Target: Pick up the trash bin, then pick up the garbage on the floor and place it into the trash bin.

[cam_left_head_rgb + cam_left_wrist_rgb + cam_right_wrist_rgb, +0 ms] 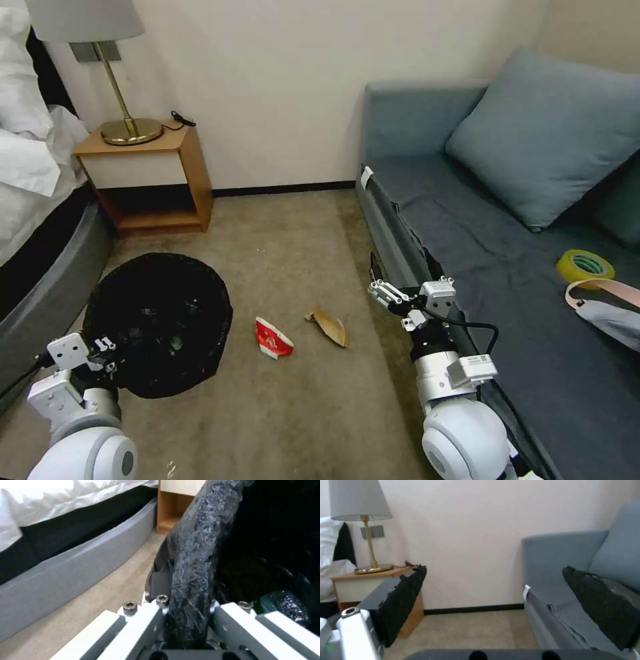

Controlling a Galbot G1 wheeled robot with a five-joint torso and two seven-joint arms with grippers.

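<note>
The trash bin (160, 320), round and lined with a crinkly black bag, is held up off the carpet at the left with its mouth toward me. My left gripper (110, 357) is shut on its near rim. In the left wrist view the bagged rim (191, 575) runs between the two white fingers (143, 620). A dark green glossy shape (283, 605) lies inside the bin. Two pieces of garbage lie on the floor right of the bin: a flattened red-and-white carton (273, 338) and a brown scrap (330, 327). My right gripper (381, 293) hangs open above the sofa's front edge, holding nothing, with its black pads (403, 600) wide apart.
A wooden nightstand (150, 177) with a brass lamp (110, 73) stands against the far wall. The bed (40, 220) runs along the left. The grey sofa (467, 220) fills the right, with a cushion (547, 133), a yellow tape roll (585, 265) and a pink-strapped item (610, 307).
</note>
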